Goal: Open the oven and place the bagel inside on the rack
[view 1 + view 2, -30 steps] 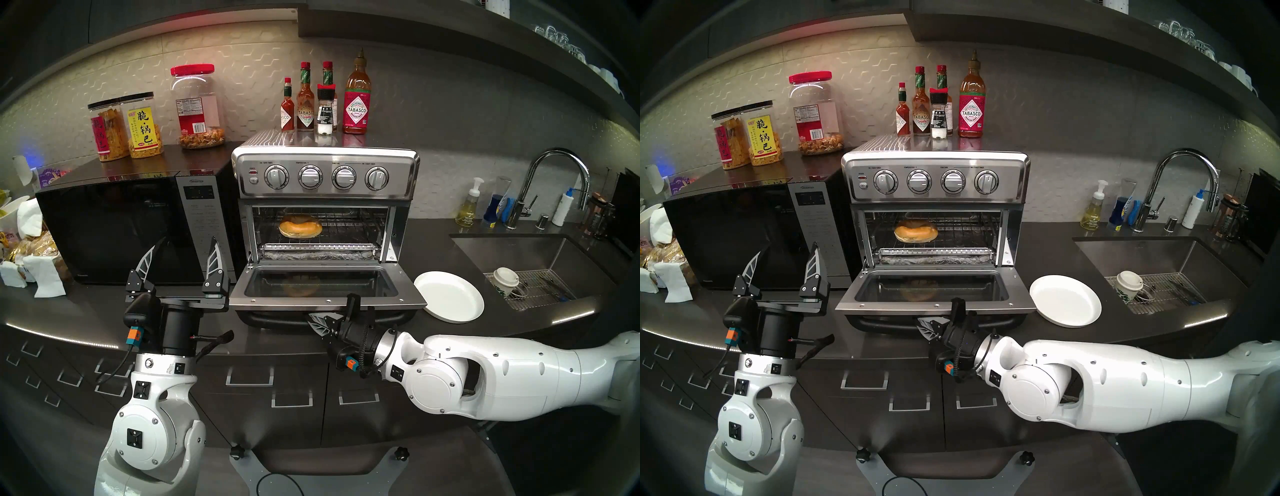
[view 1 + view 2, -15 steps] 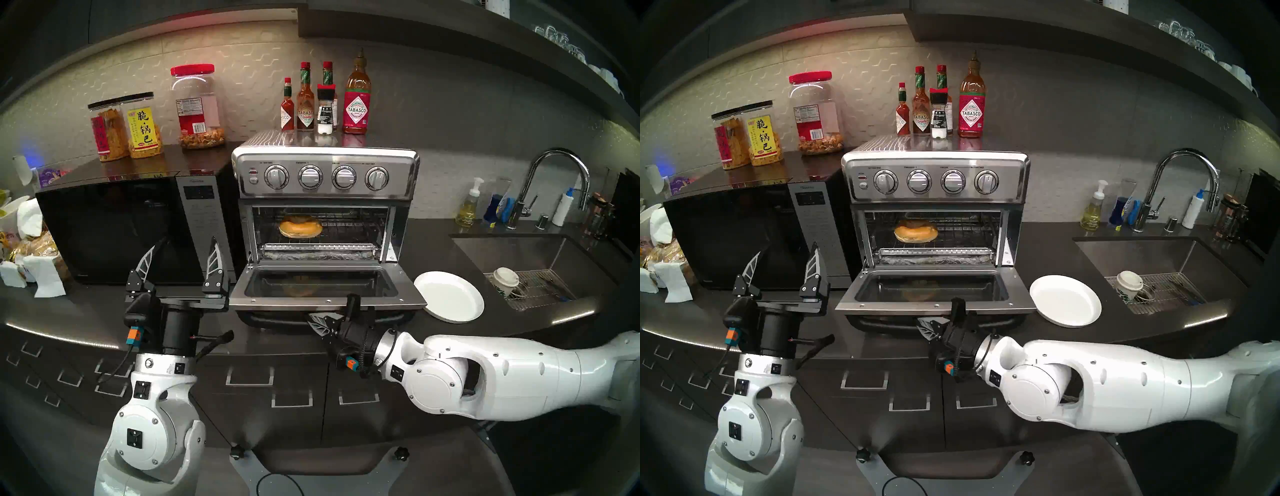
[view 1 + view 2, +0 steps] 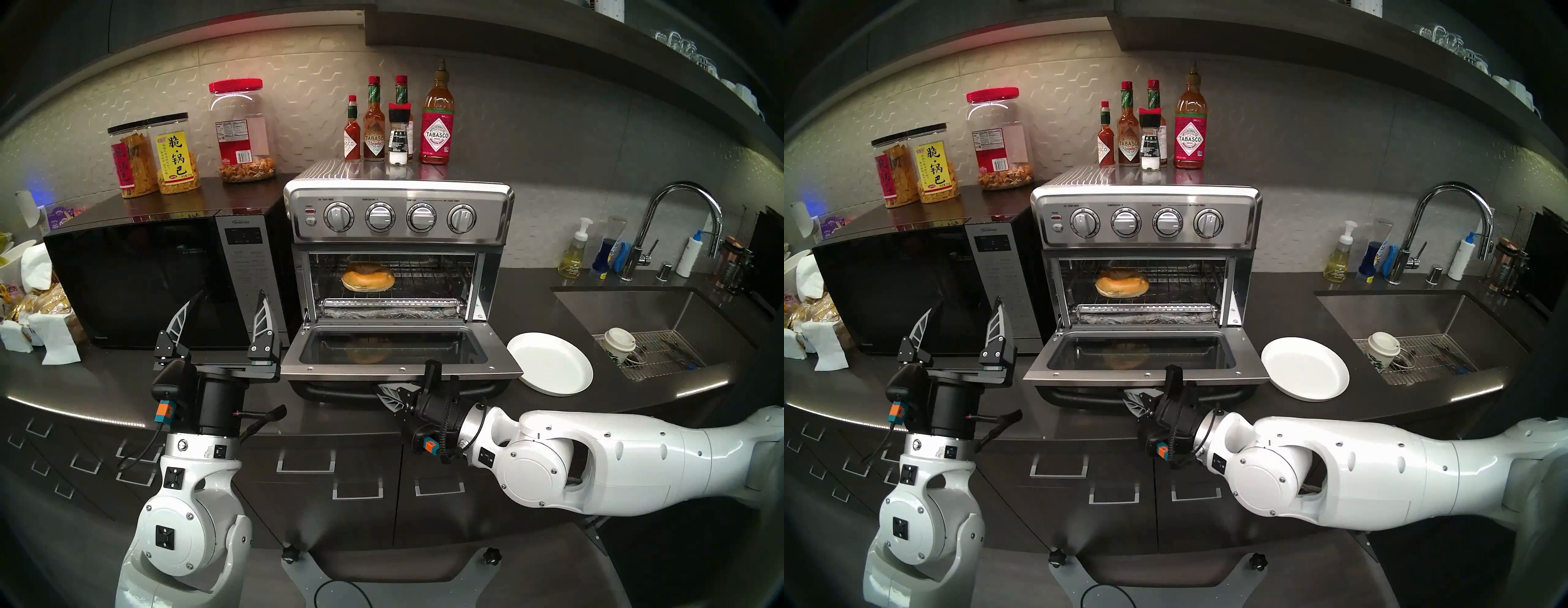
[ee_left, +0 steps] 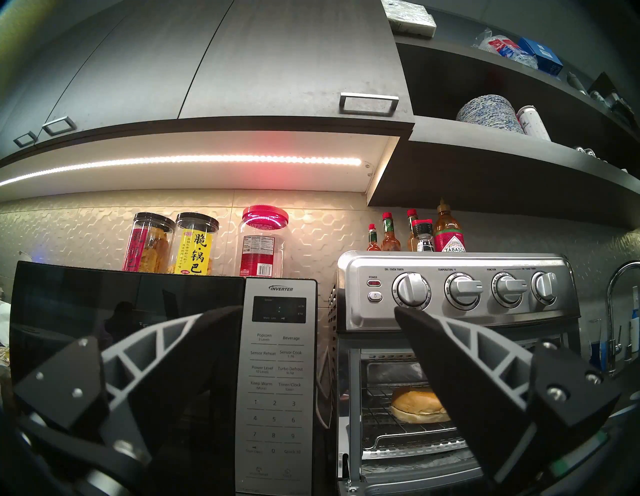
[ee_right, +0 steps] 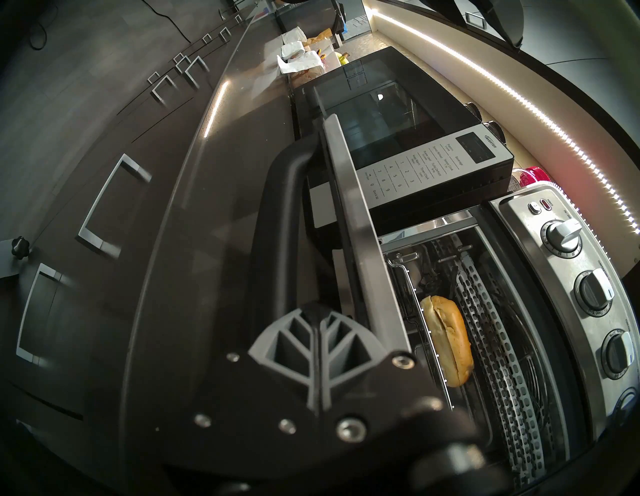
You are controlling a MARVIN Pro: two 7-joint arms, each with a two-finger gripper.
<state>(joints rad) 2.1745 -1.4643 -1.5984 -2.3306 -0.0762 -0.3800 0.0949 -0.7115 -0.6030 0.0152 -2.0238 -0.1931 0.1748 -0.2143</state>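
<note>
The stainless oven [image 3: 399, 212] stands with its glass door [image 3: 500, 367] dropped flat. The golden bagel [image 3: 368, 280] lies on the wire rack [image 3: 428, 282] inside, left of centre; it also shows as the bagel [image 4: 412, 407] and, turned on edge, the bagel [image 5: 446, 346]. My right gripper [image 3: 382, 388] is shut on nothing, its tips against the door's black bar handle [image 5: 273, 214], below the door's front edge. My left gripper [image 3: 231, 297] stands open and upright in front of the microwave, left of the door, with nothing between its fingers.
A black microwave [image 3: 140, 276] stands left of the oven, with snack jars on top. Sauce bottles [image 3: 437, 123] stand on the oven. A white plate [image 3: 549, 363] lies right of the door. Farther right is the sink [image 3: 662, 310] with a paper cup [image 3: 619, 344].
</note>
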